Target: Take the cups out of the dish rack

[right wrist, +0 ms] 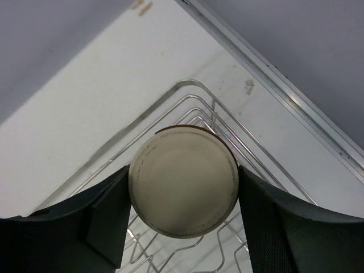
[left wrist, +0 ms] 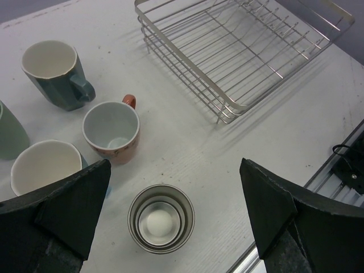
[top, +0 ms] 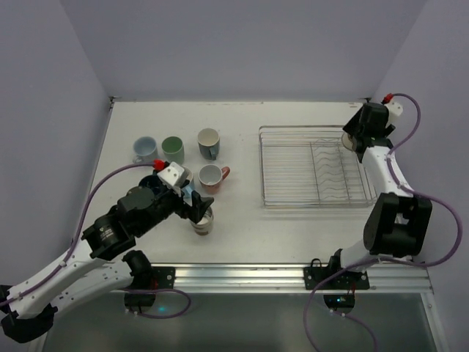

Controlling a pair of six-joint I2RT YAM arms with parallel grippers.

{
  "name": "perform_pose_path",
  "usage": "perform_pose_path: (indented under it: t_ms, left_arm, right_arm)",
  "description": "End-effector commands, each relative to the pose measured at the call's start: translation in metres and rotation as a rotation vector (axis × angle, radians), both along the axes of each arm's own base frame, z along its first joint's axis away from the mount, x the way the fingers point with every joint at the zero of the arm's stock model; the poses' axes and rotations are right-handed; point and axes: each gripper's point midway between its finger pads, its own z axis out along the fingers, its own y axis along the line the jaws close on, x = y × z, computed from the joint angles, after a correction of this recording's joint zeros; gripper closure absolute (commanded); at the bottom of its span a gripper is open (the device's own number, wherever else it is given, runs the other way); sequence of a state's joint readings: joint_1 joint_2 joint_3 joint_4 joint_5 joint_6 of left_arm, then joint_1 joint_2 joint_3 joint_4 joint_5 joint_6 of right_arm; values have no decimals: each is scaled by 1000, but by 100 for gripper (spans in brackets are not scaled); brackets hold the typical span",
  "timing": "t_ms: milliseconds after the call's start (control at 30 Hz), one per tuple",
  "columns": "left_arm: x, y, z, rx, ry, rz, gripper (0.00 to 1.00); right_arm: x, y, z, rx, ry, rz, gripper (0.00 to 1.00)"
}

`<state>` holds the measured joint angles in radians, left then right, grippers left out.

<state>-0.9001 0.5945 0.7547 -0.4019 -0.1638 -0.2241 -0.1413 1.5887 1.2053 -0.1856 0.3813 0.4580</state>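
Beige cup [right wrist: 183,179], upturned, far right corner of dish rack [top: 293,174]: pinched by right gripper [right wrist: 182,190]. Step: grasping what looks the last cup aboard. Next: lift straight clear of wires. Left gripper [left wrist: 173,165]: spread wide over steel tumbler [left wrist: 161,218], left of rack.

White table [top: 293,235], aluminium edge rail [top: 249,273]

1. Dish rack [left wrist: 182,68] — bright silver wire, polished metal.
2. Counter [left wrist: 193,148]: matt white, faintly speckled and scuffed.
3. Salmon mug [left wrist: 111,132]: glossy ceramic glaze, smooth inside.
4. Beige cup [right wrist: 182,199]: its base looks matt, with dark scuff marks at the rim.
5. My right claw [right wrist: 183,170] — fingers [right wrist: 273,227] matt black, finely grainy, like moulded plastic.
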Motion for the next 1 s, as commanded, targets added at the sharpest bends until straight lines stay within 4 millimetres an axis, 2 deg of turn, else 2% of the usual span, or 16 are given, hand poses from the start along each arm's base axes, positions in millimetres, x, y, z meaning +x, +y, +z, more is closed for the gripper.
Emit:
perform_pose_path:
  t_ms: [0, 33, 67, 100, 167, 200, 233, 300, 333, 367, 467, 533, 600, 667, 867, 967]
  left_arm:
    - [5, -7, 23, -81, -47, -10, 0]
    - [4, -9, 26, -95, -47, -23, 0]
    - [4, -12, 31, -121, -46, -32, 0]
    - [1, -18, 33, -133, -39, -61, 0]
    - [0, -26, 42, -172, -31, -87, 0]
    - [0, -33, 43, -180, -16, -108, 1]
    - [-3, -40, 49, -215, -3, -136, 1]
    - [-7, -54, 52, -255, 22, -193, 3]
    - [-8, -59, 54, -276, 33, -211, 4]
    - [-9, -66, 64, -329, 37, -226, 4]
    - [-4, -85, 68, -399, 84, -257, 5]
    - [-2, -93, 70, -456, 116, -262, 10]
    - [-1, -101, 63, -478, 155, -271, 15]
    - [1, -108, 66, -536, 182, -279, 18]
    - [4, -121, 64, -592, 248, -295, 24]
    - [7, -125, 64, -600, 260, -290, 27]
  right_arm:
    - [1, 23, 81, 49, -282, 82, 65]
    - [-2, 36, 80, 88, -311, 110, 65]
    - [-10, 49, 100, 108, -372, 154, 65]
    - [-14, 67, 94, 153, -387, 221, 65]
    - [-24, 109, 102, 233, -451, 329, 65]
    - [-39, 126, 106, 259, -481, 382, 65]
    - [-47, 164, 114, 328, -519, 489, 65]
    - [-74, 207, 122, 421, -565, 653, 65]
    - [-90, 240, 135, 492, -612, 774, 64]
    - [-100, 254, 140, 524, -626, 828, 64]
    - [-141, 296, 155, 651, -667, 1035, 64]
    - [-165, 314, 161, 725, -702, 1142, 65]
    - [-187, 328, 161, 774, -710, 1255, 65]
    - [-205, 341, 157, 833, -692, 1328, 65]
    - [-228, 351, 134, 943, -660, 1404, 65]
    - [-241, 353, 134, 993, -673, 1446, 65]
